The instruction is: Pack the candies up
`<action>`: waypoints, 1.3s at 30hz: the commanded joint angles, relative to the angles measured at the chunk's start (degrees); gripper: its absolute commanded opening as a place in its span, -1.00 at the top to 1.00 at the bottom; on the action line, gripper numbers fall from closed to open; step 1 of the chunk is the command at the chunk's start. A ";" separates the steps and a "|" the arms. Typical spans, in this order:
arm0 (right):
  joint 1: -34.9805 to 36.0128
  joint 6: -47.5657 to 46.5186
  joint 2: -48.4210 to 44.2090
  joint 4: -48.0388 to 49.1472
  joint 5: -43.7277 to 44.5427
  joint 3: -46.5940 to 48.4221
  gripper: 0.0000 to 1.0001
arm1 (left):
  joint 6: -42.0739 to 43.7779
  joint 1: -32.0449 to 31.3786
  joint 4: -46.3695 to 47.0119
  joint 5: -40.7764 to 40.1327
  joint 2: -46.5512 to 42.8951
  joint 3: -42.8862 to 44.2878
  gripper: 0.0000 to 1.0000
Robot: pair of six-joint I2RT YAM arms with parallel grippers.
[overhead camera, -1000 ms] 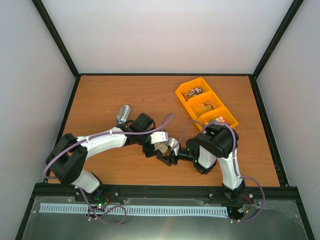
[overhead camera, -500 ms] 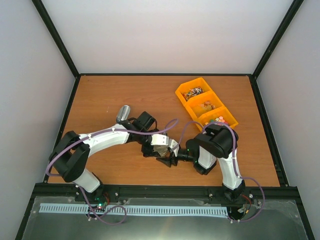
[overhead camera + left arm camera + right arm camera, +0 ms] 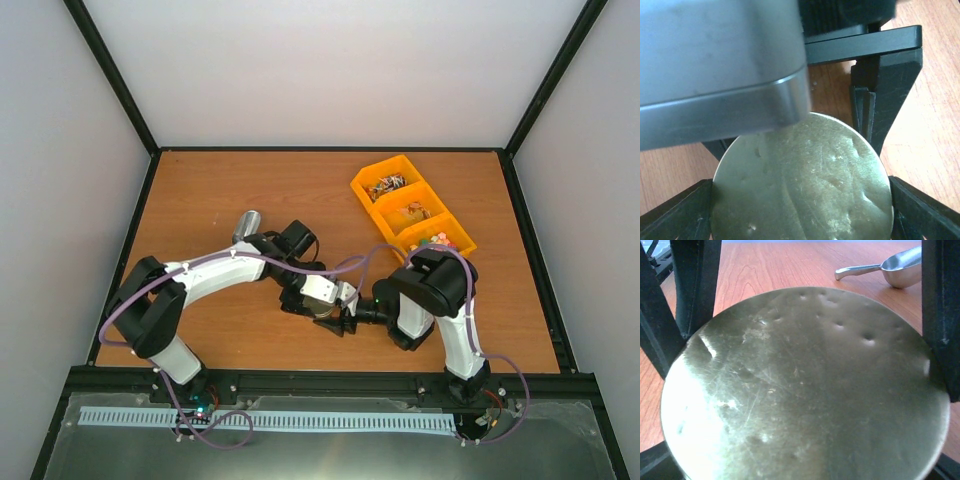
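A round brass-coloured metal tin (image 3: 323,300) is held between both grippers at the table's front middle. It fills the lower middle of the left wrist view (image 3: 805,185) and fills the right wrist view (image 3: 800,390). My left gripper (image 3: 318,298) is shut on its sides, with black fingers (image 3: 685,210) at both lower corners. My right gripper (image 3: 338,318) is shut on it from the opposite side. The candies (image 3: 386,185) lie as small mixed pieces in a yellow three-compartment bin (image 3: 357,187) at the back right. A metal scoop (image 3: 246,227) lies empty on the table to the left and also shows in the right wrist view (image 3: 900,267).
The yellow bin's near end sits just behind the right arm's elbow (image 3: 435,280). Black frame rails border the wooden table (image 3: 220,190) on all sides. A blurred grey body (image 3: 715,65) covers the top left of the left wrist view.
The left arm has moved only slightly, keeping the tin in about the same place. The right gripper has stayed on the tin and shifted only slightly.
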 commanded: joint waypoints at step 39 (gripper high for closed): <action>-12.00 -8.27 -42.89 -53.48 -6.76 2.19 -1.00 | -15.53 4.30 4.86 4.91 0.35 -3.43 0.48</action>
